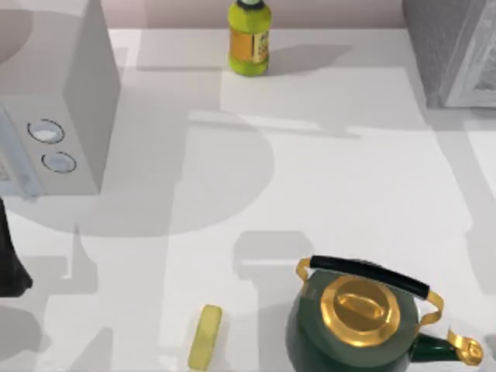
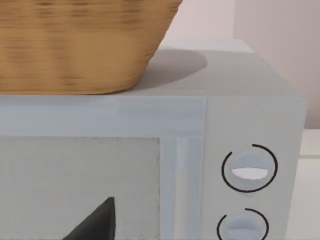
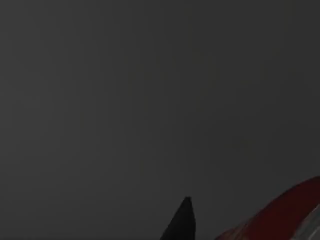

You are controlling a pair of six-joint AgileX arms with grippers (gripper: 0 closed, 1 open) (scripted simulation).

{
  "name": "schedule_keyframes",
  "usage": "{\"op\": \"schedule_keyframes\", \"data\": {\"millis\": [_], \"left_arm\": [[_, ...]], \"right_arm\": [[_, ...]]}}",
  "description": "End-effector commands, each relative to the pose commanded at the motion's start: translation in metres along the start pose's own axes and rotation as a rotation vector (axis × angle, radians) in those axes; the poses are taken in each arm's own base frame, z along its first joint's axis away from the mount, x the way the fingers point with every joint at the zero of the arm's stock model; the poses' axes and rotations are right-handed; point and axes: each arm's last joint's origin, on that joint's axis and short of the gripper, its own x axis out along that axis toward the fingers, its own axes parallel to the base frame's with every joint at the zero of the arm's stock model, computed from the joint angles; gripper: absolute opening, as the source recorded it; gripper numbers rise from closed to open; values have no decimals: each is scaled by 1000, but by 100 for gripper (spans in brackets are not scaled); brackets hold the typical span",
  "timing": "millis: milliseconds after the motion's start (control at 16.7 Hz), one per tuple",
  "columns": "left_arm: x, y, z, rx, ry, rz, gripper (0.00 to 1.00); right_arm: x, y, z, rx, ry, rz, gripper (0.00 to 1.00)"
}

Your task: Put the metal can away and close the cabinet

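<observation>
Red and silver, a curved edge that looks like the metal can (image 3: 280,215) sits at the corner of the dark right wrist view beside one black fingertip (image 3: 181,220) of the right hand; whether that hand grips it I cannot tell. White desk (image 1: 349,178) carries a yellow-green bottle (image 1: 249,37) at the back, a green and gold kettle (image 1: 356,322) and a small yellow bar (image 1: 205,336) at the front, a grey cabinet (image 1: 453,46) in the right back corner, and a microwave (image 1: 58,108) on the left. Left arm (image 1: 12,263) is at the left edge, its wrist view facing the microwave's dials (image 2: 249,167) under a wicker basket (image 2: 75,45), one dark fingertip (image 2: 97,222) showing, grip not discernible.
</observation>
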Motion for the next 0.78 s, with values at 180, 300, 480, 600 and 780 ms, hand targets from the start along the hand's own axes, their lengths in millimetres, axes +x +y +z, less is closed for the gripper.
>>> {"op": "schedule_keyframes", "data": {"millis": [180,300,480,600,780], "left_arm": [[0,0,0,0,0,0,100],[0,0,0,0,0,0,100],[0,0,0,0,0,0,100],[0,0,0,0,0,0,100],[0,0,0,0,0,0,100]], "right_arm": [[22,1,-2,7,-12,17,0],[33,1,-6,10,-11,25,0],[37,1,-8,11,-10,29,0],[37,1,-8,11,-10,29,0],[37,1,-8,11,-10,29,15]]}}
